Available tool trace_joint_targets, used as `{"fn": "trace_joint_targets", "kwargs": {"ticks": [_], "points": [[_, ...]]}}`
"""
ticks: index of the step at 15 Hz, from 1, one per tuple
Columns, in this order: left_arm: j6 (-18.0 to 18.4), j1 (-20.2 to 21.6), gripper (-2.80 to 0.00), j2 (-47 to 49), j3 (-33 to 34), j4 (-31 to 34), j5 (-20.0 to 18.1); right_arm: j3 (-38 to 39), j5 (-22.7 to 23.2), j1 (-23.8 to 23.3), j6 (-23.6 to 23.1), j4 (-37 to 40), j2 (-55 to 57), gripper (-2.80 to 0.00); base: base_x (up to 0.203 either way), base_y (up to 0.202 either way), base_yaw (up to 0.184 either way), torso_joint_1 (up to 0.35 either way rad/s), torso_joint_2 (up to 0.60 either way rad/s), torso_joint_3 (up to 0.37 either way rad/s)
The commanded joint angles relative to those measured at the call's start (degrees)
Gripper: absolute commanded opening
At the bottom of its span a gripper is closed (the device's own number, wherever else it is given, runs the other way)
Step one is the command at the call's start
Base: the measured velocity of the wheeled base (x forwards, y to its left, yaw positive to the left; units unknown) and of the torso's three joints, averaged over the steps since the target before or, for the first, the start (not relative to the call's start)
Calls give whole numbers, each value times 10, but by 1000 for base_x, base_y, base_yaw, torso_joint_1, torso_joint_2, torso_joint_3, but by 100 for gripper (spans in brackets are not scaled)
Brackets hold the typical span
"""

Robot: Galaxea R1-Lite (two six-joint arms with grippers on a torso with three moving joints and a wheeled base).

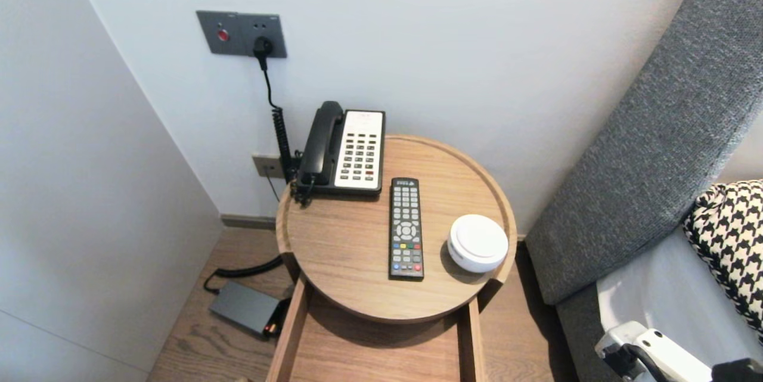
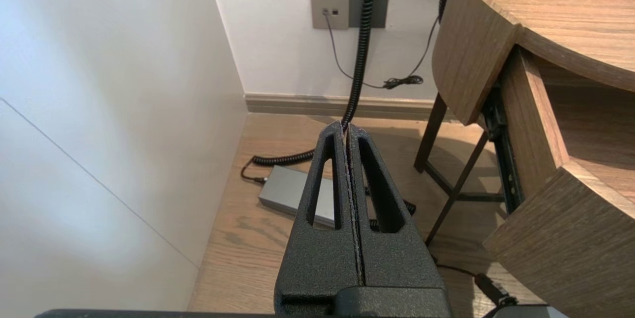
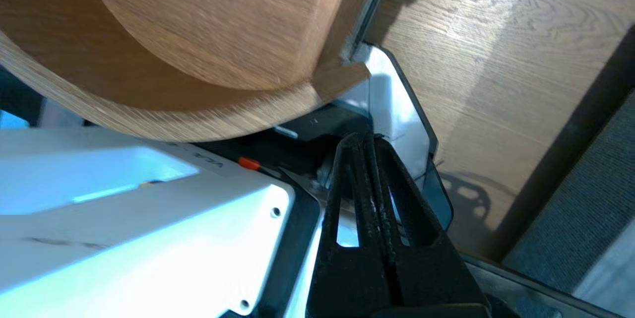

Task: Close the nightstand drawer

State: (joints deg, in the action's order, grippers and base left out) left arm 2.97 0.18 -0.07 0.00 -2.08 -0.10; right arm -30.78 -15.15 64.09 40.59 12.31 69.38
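A round wooden side table (image 1: 351,245) carries a black remote (image 1: 406,228), a white round puck-shaped device (image 1: 477,242) and a black-and-white desk phone (image 1: 344,149). Below the tabletop a wooden drawer (image 1: 369,352) stands pulled out. My right arm (image 1: 650,352) shows at the bottom right corner of the head view, beside the bed. My right gripper (image 3: 367,139) is shut and empty, low beside the drawer's curved front (image 3: 208,35) and above my own white base. My left gripper (image 2: 346,129) is shut, parked low to the left of the table, pointing toward the wall.
A grey power box (image 1: 245,307) with a coiled cord (image 2: 359,50) lies on the wood floor left of the table. A grey headboard (image 1: 656,149) and a houndstooth pillow (image 1: 730,233) stand on the right. Walls close in behind and on the left.
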Motion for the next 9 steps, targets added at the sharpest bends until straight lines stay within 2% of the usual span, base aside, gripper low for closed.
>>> {"fn": "trace_joint_targets", "kwargs": {"ticks": [1, 5, 9], "points": [[0, 0, -280, 0, 7, 0, 0, 15, 17, 2, 1, 1, -1, -280, 0, 0, 0, 0, 0, 0], [0, 0, -280, 0, 7, 0, 0, 30, 60, 2, -15, -9, 5, -280, 0, 0, 0, 0, 0, 0], [0, 0, -280, 0, 7, 0, 0, 44, 64, 2, -17, -44, 34, -280, 0, 0, 0, 0, 0, 0]]}}
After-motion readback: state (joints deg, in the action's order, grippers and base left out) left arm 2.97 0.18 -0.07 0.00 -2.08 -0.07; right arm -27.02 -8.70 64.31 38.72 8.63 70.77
